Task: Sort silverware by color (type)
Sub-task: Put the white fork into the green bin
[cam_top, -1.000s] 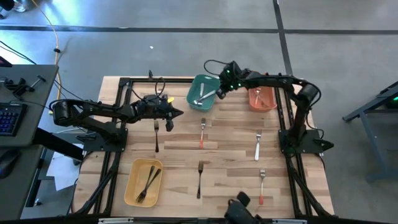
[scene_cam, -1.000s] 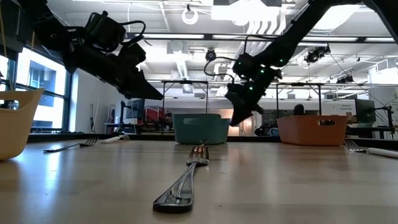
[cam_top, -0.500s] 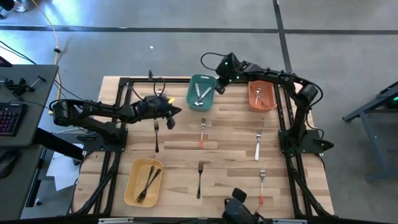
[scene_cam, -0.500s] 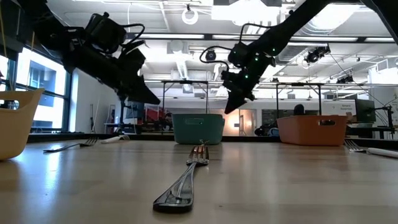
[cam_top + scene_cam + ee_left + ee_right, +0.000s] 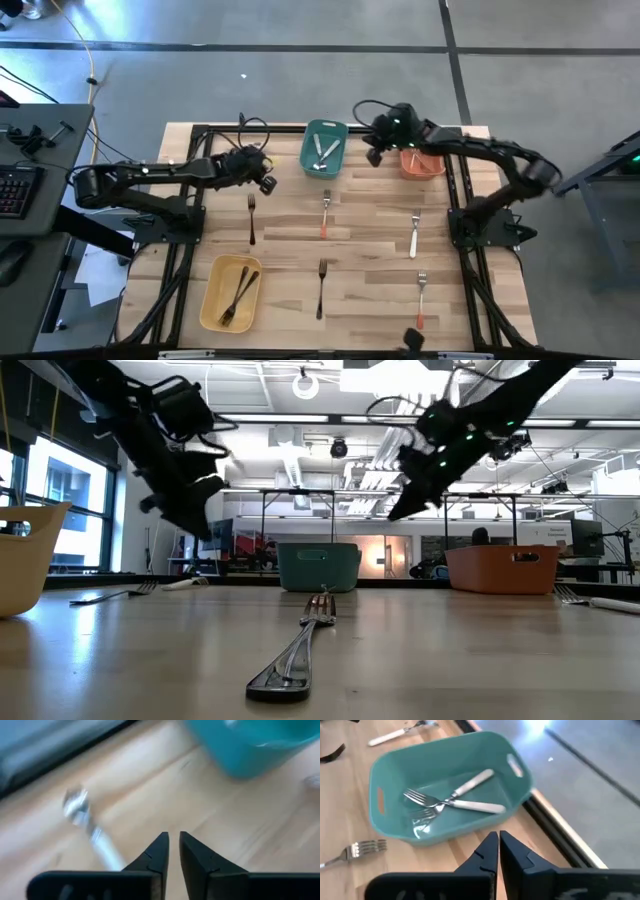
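The green bin (image 5: 324, 148) at the far edge holds two white-handled forks (image 5: 455, 800). My right gripper (image 5: 377, 154) hangs shut and empty in the air between the green bin and the red bin (image 5: 424, 162). My left gripper (image 5: 266, 181) hovers left of the green bin, slanting down. Its fingers stand slightly open (image 5: 173, 842) with nothing between them. Just to the left of it lies a metal-headed fork (image 5: 251, 218), blurred and pale (image 5: 95, 832) in the left wrist view. Two black forks (image 5: 238, 288) lie in the yellow bin (image 5: 212, 300).
Loose on the table lie a red-handled fork (image 5: 326, 212), a white-handled fork (image 5: 415, 236), a black fork (image 5: 321, 288) and another red-handled fork (image 5: 421, 298). The arms' black frames run along both table sides.
My right gripper has risen from the green bin and swung toward the table's right, to beside the red bin. My left gripper has drawn back a little toward the table's left and tipped further down.
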Controlling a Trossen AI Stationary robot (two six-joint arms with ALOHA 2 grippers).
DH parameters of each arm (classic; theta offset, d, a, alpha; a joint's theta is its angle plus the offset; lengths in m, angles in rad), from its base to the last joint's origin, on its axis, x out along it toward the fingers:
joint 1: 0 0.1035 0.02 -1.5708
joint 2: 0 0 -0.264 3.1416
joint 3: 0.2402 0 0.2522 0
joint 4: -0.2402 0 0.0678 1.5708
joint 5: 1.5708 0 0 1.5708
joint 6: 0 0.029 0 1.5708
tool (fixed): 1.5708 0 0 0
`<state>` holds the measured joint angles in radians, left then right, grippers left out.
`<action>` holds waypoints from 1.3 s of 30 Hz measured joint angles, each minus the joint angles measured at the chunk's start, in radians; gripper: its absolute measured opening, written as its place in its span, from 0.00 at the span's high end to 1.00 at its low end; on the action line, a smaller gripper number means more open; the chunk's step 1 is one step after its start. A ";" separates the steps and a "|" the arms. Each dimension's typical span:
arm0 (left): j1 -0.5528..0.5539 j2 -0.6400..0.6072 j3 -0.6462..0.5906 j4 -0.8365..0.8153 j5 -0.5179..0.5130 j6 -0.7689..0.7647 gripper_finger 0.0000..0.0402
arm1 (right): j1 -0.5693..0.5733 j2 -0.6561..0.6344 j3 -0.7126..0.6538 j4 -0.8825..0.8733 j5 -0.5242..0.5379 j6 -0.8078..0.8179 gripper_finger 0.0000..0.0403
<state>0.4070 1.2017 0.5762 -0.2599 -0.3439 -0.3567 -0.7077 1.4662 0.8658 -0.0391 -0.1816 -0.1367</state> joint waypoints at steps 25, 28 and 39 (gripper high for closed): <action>0.293 0.277 -0.023 0.138 0.100 -0.151 0.64 | 0.083 -0.348 -0.135 0.010 0.007 -0.078 1.00; 0.310 0.325 -0.019 0.136 0.094 -0.138 0.67 | 0.101 -0.348 -0.135 -0.001 0.019 -0.094 1.00; 0.302 0.286 -0.027 0.161 0.077 -0.050 0.91 | 0.133 -0.348 -0.135 -0.060 0.022 -0.116 1.00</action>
<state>0.7087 1.4877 0.5488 -0.0994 -0.2670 -0.4065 -0.5747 1.1183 0.7303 -0.0994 -0.1596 -0.2527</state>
